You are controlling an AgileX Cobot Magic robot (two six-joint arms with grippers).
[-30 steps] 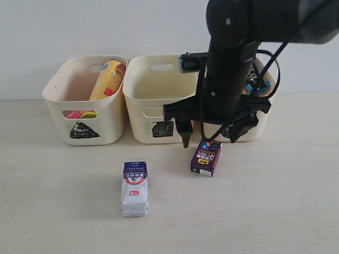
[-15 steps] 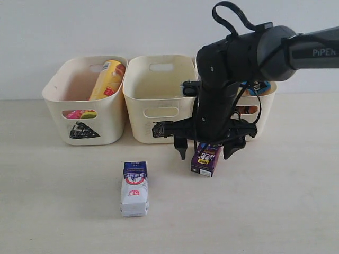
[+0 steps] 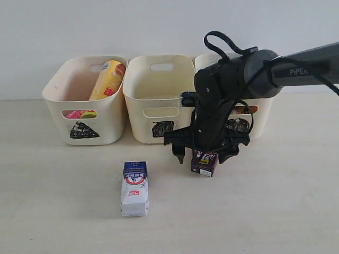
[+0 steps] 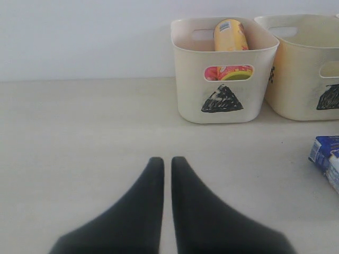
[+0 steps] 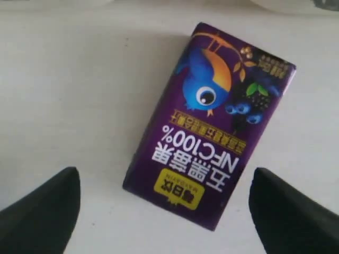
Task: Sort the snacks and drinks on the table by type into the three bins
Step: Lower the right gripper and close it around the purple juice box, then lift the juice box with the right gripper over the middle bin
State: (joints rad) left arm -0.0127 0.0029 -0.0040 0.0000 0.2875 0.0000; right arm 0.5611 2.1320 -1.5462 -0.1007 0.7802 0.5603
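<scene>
Two drinks are left out on the tabletop (image 3: 63,211), and as far as can be seen, that is all that is left. The three bins stand in a row along the far edge. The triangle bin (image 3: 85,100) holds a yellow tube (image 3: 107,79) leaning upright and a pink tube (image 3: 79,114) that shows through the slot handle. The square bin (image 3: 159,100) shows nothing above its rim. The circle bin (image 3: 259,106) is mostly hidden by the arm; something orange shows through its slot, but I cannot make out what else lies inside.

The purple carton (image 3: 204,162) lies flat just in front of the square and circle bins. The right pincer (image 3: 204,156) is low over it with its fingers spread wide on either side of the carton, not touching it. The right wrist view confirms this: the purple carton (image 5: 212,127) sits askew between the two black tips, and the right pincer (image 5: 164,203) grips nothing yet. The white carton (image 3: 134,188) lies apart, closer to the near edge and untouched.

The left pincer (image 4: 166,174) hangs over bare tabletop toward the left edge, its fingers drawn nearly together with nothing between them.

By my reading the snacks are sorted and the drinks are not — probably both cartons are meant for the square bin, starting with the purple one.
</scene>
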